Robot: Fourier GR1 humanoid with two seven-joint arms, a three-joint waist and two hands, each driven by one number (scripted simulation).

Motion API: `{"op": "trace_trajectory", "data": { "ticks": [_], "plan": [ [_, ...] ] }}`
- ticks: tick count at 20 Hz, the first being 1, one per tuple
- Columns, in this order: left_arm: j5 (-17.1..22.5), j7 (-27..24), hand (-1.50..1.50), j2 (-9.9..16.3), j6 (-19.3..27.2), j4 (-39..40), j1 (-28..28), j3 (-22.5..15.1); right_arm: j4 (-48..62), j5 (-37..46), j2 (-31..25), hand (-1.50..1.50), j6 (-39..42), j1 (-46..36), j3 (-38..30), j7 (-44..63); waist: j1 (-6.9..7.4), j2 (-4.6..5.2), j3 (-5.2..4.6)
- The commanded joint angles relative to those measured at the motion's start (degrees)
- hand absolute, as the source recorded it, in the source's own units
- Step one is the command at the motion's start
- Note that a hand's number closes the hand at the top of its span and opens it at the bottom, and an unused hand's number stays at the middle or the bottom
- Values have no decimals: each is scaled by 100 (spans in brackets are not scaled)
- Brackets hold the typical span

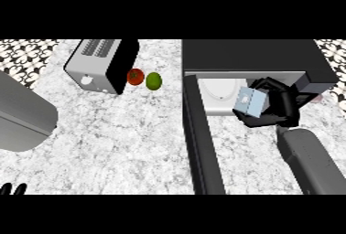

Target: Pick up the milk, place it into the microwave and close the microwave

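The milk (249, 101) is a small pale blue and white carton, held tilted at the mouth of the black microwave (256, 55). My right hand (278, 104) is curled round it from the right, its fingers over the carton's top and far side. The microwave's white inside with a round plate (222, 89) shows just left of the carton. Its door (201, 141) stands swung wide open, a long black slab running toward me. Only fingertips of my left hand (12, 188) show at the lower left edge, held up and still.
A silver toaster (101, 64) stands at the back left. Next to it lie a red tomato (135, 76) and a green lime (154, 81). A grey rounded object (20, 116) fills the left edge. Marble counter (115, 146) spreads between.
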Motion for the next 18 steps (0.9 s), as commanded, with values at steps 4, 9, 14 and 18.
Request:
{"op": "trace_trajectory", "data": {
  "ticks": [4, 9, 14, 18],
  "plan": [
    [49, 76, -150, 56, -44, 23, -278, 32, 1085, 345, 180, 150, -584, -1279, -57, 395, 526, 274, -13],
    [84, 228, -150, 142, -58, 121, -564, 51, 902, 632, -18, 150, -1023, -1305, 126, 394, 623, 312, -25],
    [-16, 240, -150, 140, -105, 150, -710, -116, 912, 611, 69, 150, -1496, -980, 108, 124, 848, 397, -20],
    [-70, 270, -150, 173, -137, 175, -723, -158, 792, 420, -19, 150, -1965, -944, -165, 231, 955, 390, -28]
  ]
}}
